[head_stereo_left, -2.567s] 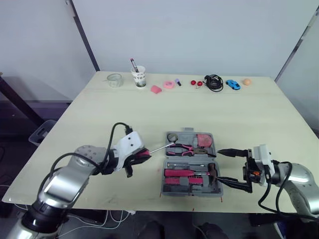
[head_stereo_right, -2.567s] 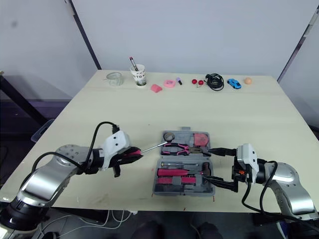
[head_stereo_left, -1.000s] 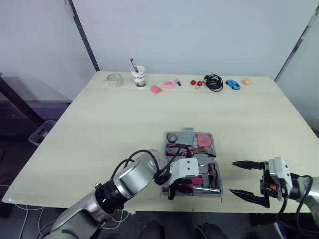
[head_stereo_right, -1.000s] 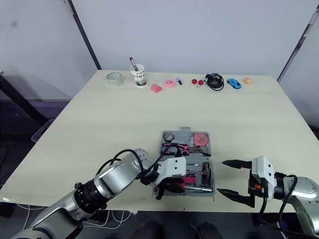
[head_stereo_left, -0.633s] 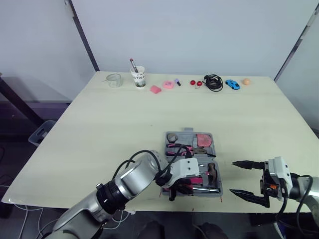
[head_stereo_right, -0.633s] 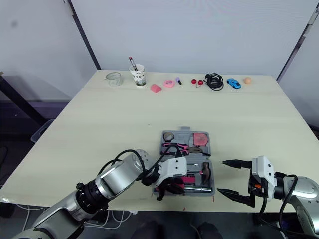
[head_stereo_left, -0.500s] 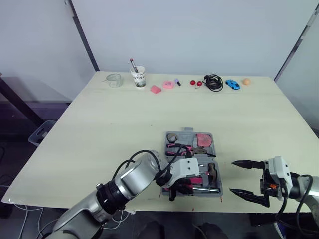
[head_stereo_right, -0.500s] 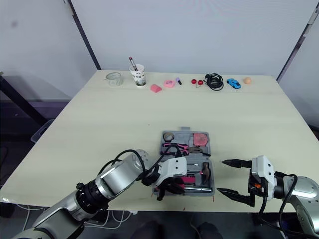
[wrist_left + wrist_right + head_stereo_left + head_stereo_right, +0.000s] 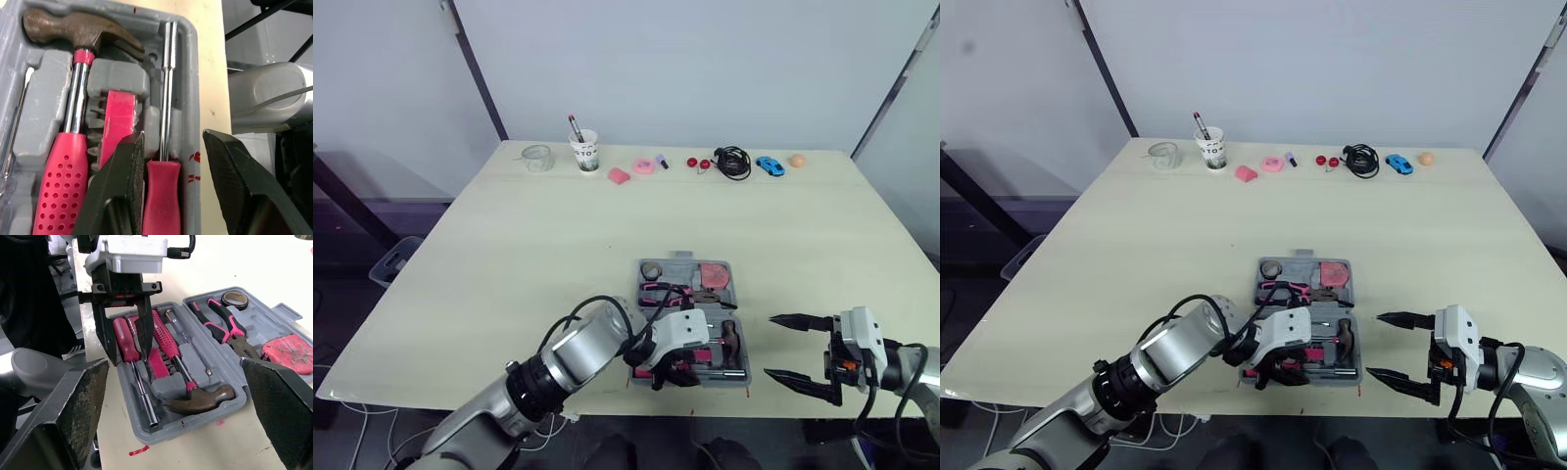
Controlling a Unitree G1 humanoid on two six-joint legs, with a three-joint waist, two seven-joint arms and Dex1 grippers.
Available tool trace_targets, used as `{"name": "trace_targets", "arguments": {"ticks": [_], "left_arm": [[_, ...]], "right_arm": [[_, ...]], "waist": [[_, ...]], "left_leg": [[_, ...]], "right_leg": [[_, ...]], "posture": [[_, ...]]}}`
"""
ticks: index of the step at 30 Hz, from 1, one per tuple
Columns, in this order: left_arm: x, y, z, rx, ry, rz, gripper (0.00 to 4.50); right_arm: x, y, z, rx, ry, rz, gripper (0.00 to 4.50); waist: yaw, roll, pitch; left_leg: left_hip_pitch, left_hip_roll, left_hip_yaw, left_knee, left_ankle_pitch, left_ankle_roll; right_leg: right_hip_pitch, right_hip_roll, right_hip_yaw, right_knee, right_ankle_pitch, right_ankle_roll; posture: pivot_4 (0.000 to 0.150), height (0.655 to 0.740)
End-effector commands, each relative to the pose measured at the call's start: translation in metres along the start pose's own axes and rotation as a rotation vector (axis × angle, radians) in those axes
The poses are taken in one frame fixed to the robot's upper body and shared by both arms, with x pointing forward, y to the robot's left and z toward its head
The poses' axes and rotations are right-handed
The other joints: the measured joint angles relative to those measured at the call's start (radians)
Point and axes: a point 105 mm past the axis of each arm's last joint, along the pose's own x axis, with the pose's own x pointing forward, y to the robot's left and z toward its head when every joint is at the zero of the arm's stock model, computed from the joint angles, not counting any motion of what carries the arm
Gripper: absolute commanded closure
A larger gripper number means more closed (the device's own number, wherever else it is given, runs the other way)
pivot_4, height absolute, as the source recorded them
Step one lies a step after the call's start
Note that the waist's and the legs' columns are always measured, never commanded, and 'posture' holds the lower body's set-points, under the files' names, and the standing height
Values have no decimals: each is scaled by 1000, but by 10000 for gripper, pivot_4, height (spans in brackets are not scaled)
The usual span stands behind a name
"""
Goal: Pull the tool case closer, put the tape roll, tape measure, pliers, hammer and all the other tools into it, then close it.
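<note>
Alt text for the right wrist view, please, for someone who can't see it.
The left hand reaches into an open grey tool case, its fingers spread either side of a pink-handled screwdriver. A hammer lies alongside; pliers, a tape roll and a tape measure sit in the other half. The right hand frames the view, open.

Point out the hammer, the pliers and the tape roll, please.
hammer (image 9: pixel 167 343), right wrist view, on its pink grip.
pliers (image 9: pixel 227 325), right wrist view, on a pink handle.
tape roll (image 9: pixel 226 300), right wrist view, on its rim.
</note>
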Motion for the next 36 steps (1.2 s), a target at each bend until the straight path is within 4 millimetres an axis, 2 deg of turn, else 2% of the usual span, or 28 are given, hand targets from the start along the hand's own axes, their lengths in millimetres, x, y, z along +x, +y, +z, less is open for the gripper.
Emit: {"name": "trace_targets", "arguments": {"ticks": [1,5,11,15,19,20,30,36], "left_arm": [[-18,6,18,41,-80,20,24136],[-33,6,30,70,-214,-19,24136],[-46,10,34,121,-389,-42,24136],[-43,22,17,130,-403,-6,24136],[-34,22,8,137,-401,-28,42072],[-31,22,6,136,-398,-33,44568],[-13,4,-11,145,-370,-125,44568],[-1,8,-29,114,-312,-111,44568]], "right_arm": [[0,0,11,-46,-24,3,0],[0,-1,11,-46,-23,1,0],[-2,-2,9,-44,-23,-2,0],[2,-5,10,-55,-31,-4,0],[3,-6,11,-61,-34,-4,0],[3,-7,11,-63,-34,-4,0],[-2,-5,7,-58,-25,-14,0],[-1,-3,5,-57,-26,-15,0]], "waist": [[0,0,0],[0,0,0],[0,0,0],[-1,1,0],[0,1,0],[2,1,0],[1,1,-1],[1,1,-1]], "left_leg": [[0,0,0,0,0,0],[0,0,0,0,0,0],[0,0,0,0,0,0],[0,0,0,0,0,0],[0,0,1,0,0,0],[0,0,1,0,0,0],[0,0,1,0,0,0],[0,0,1,0,0,0]], "right_leg": [[0,0,0,0,0,0],[0,0,0,0,0,0],[0,0,0,0,0,0],[0,0,0,0,0,0],[0,0,0,0,0,0],[0,0,0,0,0,0],[0,0,0,1,0,0],[0,0,0,1,0,0]], "posture": [[1500,7400],[1500,7400],[1500,7400],[1500,7400],[1500,7400],[1500,7400],[1500,7400],[1500,7400]]}}
